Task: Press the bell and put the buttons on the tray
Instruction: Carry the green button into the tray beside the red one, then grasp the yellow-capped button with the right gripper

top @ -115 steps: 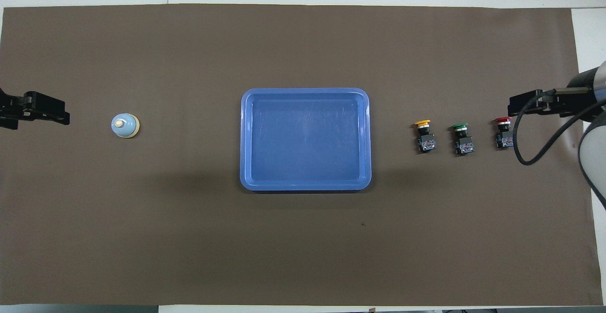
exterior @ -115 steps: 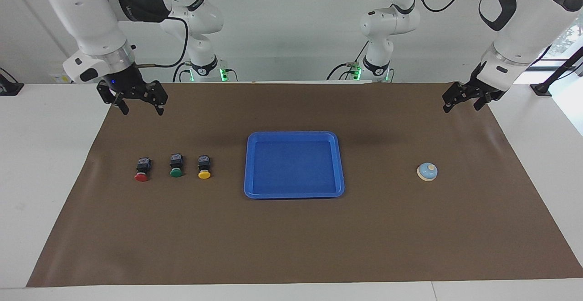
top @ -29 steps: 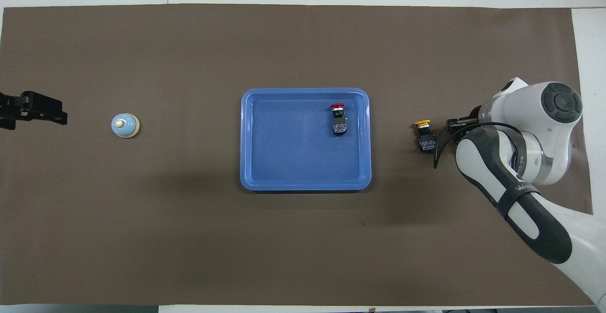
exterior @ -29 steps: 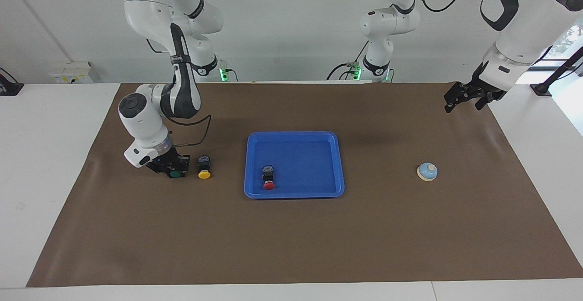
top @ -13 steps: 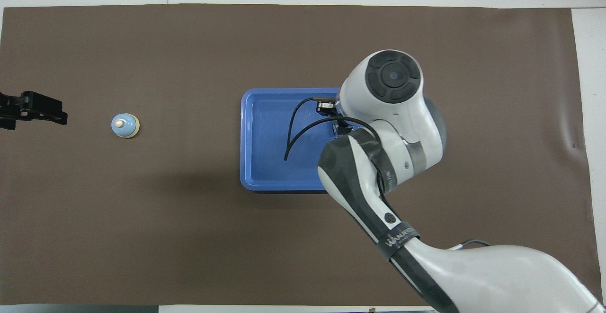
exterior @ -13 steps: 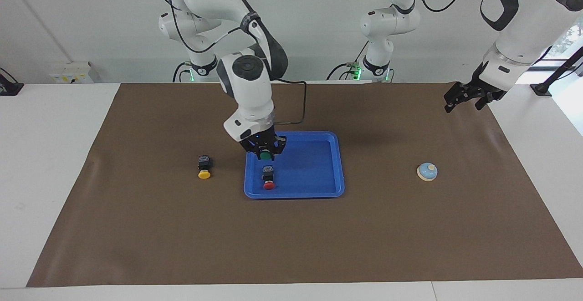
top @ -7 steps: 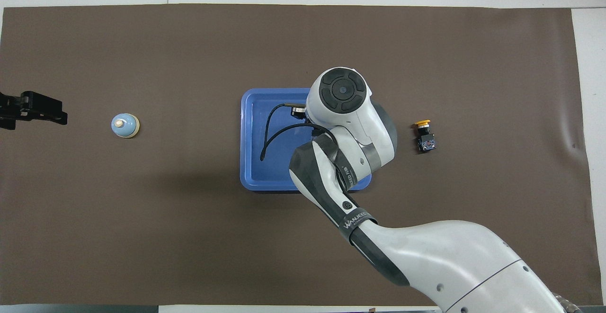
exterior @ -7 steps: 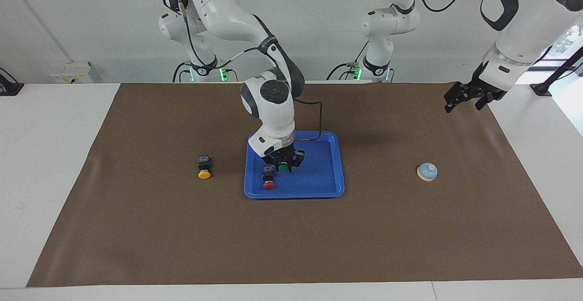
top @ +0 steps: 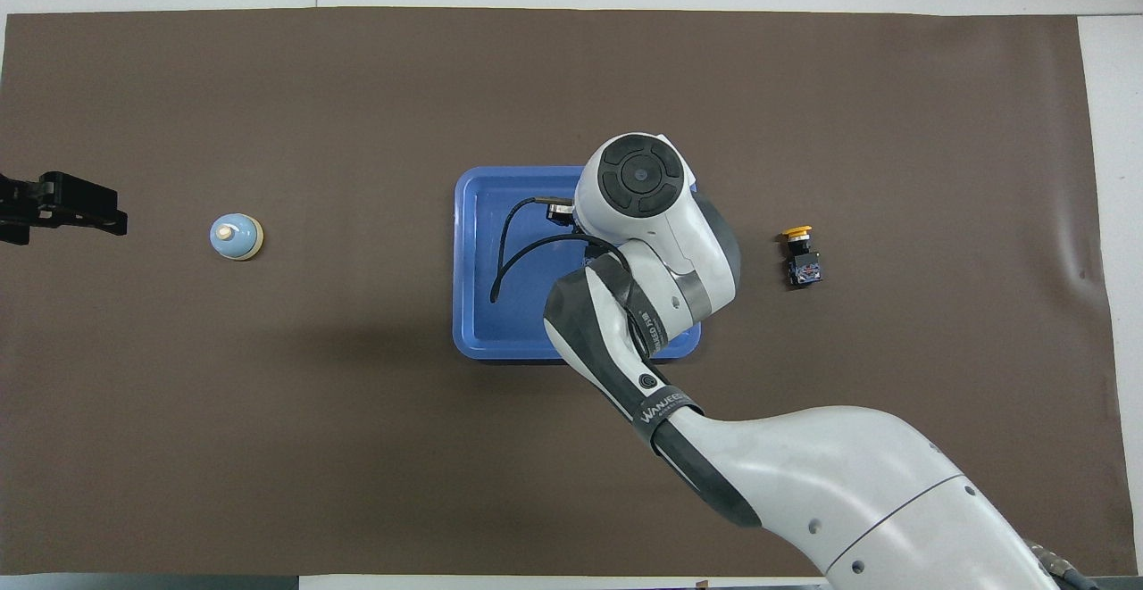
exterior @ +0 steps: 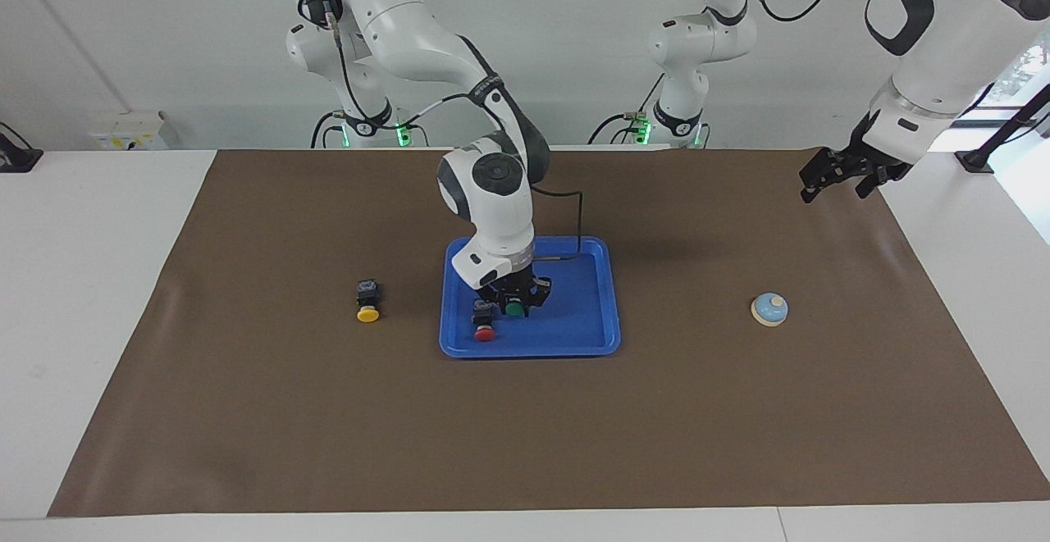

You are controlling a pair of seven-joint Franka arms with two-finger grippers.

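Observation:
The blue tray (exterior: 574, 349) (top: 464, 260) lies mid-table. In it, toward the right arm's end, lies the red button (exterior: 485, 332). Beside that, my right gripper (exterior: 514, 302) is low inside the tray, shut on the green button (exterior: 514, 309). In the overhead view the right arm's wrist hides both of these buttons and the gripper. The yellow button (exterior: 368, 312) (top: 797, 235) lies on the mat beside the tray, toward the right arm's end. The light blue bell (exterior: 769, 309) (top: 237, 237) sits toward the left arm's end. My left gripper (exterior: 833, 189) (top: 107, 211) waits open above the mat's end edge, apart from the bell.
A brown mat (exterior: 525, 444) covers most of the white table (exterior: 90, 280). The right arm (top: 804, 474) reaches slantwise over the mat to the tray, and its black cable (top: 518, 251) hangs over the tray.
My right gripper has carried the green button from above the tray's rim down into the tray, beside the red button. The left arm has not moved.

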